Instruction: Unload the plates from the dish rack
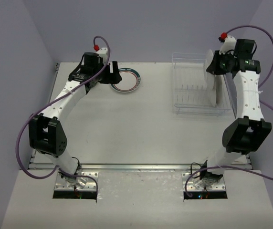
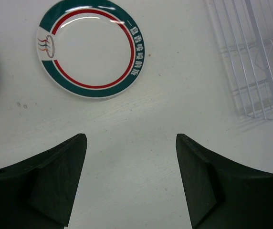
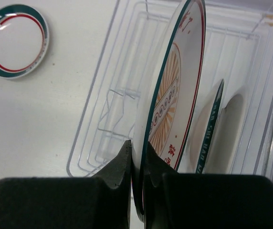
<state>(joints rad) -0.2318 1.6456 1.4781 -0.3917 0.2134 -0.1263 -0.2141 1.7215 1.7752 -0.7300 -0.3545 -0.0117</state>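
Right gripper (image 3: 137, 148) clamped on the rim of the sunburst plate (image 3: 172, 109) standing in the dish rack (image 3: 86, 119); left gripper (image 2: 131, 138), jaws apart, near a green-rimmed plate (image 2: 91, 47) flat on the table (image 2: 141, 109); so thin a pinch may let it swing into its neighbour (image 3: 213, 129).

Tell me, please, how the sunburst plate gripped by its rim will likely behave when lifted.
The sunburst plate looks rigid, so it should not flex. Its glossy rim sits between the thin right fingers, so it may swing or slip. Upright beside another plate, it could knock that one.
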